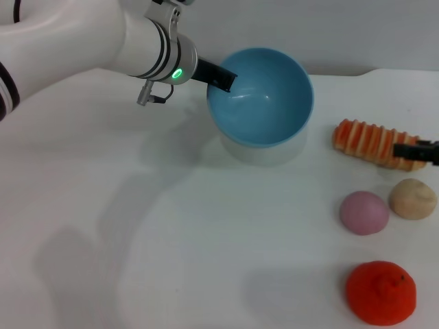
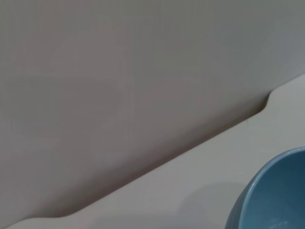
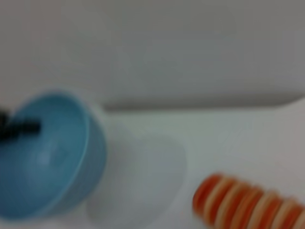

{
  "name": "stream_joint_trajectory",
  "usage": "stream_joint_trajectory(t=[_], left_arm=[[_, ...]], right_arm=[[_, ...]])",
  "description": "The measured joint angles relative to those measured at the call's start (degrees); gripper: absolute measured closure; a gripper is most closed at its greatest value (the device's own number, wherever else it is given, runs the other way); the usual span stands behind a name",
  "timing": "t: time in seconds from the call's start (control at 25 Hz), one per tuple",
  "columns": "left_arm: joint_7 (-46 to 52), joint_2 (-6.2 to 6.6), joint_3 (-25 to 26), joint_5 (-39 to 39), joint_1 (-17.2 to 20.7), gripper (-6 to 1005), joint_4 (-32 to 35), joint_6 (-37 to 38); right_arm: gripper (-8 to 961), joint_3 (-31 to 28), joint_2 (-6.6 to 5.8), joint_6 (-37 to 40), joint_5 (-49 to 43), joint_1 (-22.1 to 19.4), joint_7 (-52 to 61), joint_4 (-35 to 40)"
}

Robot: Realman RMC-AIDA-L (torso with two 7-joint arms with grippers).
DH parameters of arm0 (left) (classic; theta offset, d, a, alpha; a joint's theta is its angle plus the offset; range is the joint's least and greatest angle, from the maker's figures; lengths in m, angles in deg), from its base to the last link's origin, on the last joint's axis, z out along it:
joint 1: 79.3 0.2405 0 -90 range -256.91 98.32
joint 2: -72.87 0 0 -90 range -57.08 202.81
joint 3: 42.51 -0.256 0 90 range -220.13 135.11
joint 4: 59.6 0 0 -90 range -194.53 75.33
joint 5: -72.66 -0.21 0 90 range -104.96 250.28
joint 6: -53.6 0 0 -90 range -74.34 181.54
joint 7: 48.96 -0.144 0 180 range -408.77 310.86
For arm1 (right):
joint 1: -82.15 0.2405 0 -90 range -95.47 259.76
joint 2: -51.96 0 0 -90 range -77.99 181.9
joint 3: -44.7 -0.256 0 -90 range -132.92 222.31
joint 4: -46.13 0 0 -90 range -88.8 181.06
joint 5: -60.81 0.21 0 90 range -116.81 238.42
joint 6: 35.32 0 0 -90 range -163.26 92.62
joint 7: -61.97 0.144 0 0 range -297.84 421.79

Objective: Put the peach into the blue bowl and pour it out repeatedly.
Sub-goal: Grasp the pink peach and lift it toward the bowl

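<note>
The left gripper point(image 1: 223, 77) is clamped on the bowl's point(image 1: 264, 96) rim, tipping it, empty, toward the peach point(image 1: 364, 212) on the worktop point(image 1: 171, 260). The right gripper point(image 1: 422, 152) sits nearer the peach, jaws' state unclear.

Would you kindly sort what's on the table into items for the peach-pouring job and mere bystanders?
For the job: peach; blue bowl, tilted, gripped at its rim by the left hand.

Lying about: beige lump; orange-red bumpy fruit; striped orange piece.
</note>
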Motion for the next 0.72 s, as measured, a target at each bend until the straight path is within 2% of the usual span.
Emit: stream_joint_trajectory(t=[0.2,0.4,0.56,0.72], left_arm=[[0.0,0.18,0.1,-0.1,-0.1,1001,-2.1,-1.4],[0.0,0.12,-0.1,-0.1,-0.4,1000,-3.3,-2.6],[0.0,0.09,-0.4,-0.1,-0.2,1000,-3.4,-2.8],[0.0,0.14,-0.3,-0.1,0.2,1000,-3.7,-2.8]], right_arm=[[287,7.4,0.26,-0.9,-1.3,0.9,0.4,-2.0],[297,10.9,0.25,-0.4,-1.6,1.5,0.7,-4.2],[306,14.2,0.23,-3.5,-1.9,2.2,1.0,-7.1],[315,15.0,0.19,-5.4,-2.0,2.3,1.0,-8.6]])
